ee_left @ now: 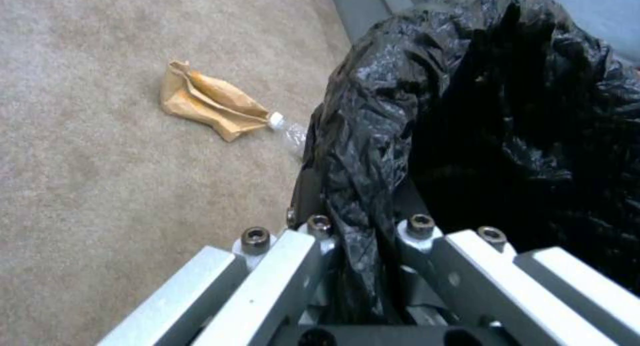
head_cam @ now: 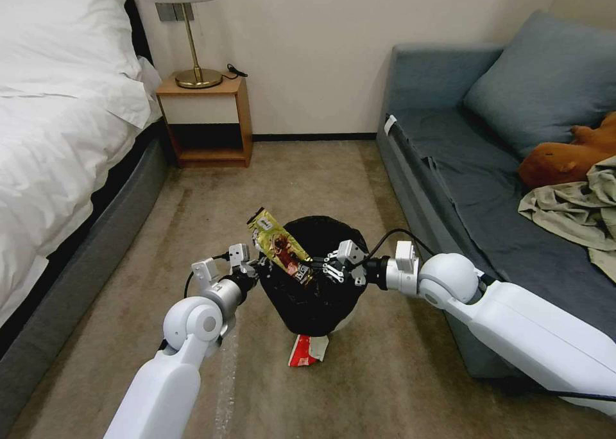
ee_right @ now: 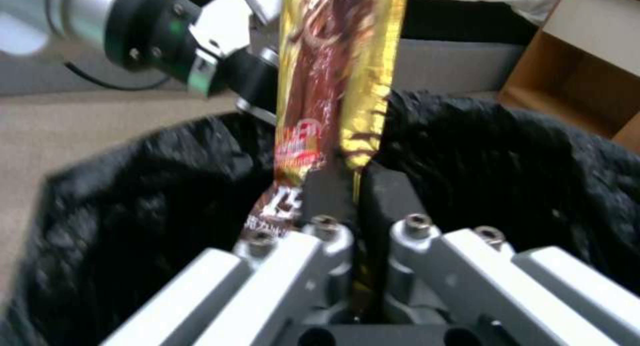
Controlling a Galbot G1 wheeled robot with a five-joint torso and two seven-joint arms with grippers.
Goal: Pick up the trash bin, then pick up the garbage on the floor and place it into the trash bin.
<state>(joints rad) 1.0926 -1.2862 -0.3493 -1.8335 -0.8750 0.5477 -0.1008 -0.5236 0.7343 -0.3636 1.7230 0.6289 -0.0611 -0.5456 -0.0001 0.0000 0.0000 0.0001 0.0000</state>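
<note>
The trash bin (head_cam: 314,304), lined with a crinkled black bag, is at the middle of the carpet floor (head_cam: 212,189). My left gripper (head_cam: 260,267) is shut on the bin's rim, and the left wrist view shows its pads pinching the black bag (ee_left: 363,221). My right gripper (head_cam: 319,270) is shut on one end of the gold-brown snack wrapper (head_cam: 276,239), which sticks up over the bin's open mouth (ee_right: 333,71). A red snack wrapper (head_cam: 307,350) lies on the floor at the bin's near side. A crumpled tan paper bag (ee_left: 207,104) and a clear bottle (ee_left: 290,134) lie together beyond the bin.
A bed (head_cam: 58,144) runs along the left and a grey sofa (head_cam: 475,169) along the right, with a plush toy (head_cam: 564,153) and a garment (head_cam: 577,211) on it. A nightstand (head_cam: 205,121) with a lamp stands at the back wall.
</note>
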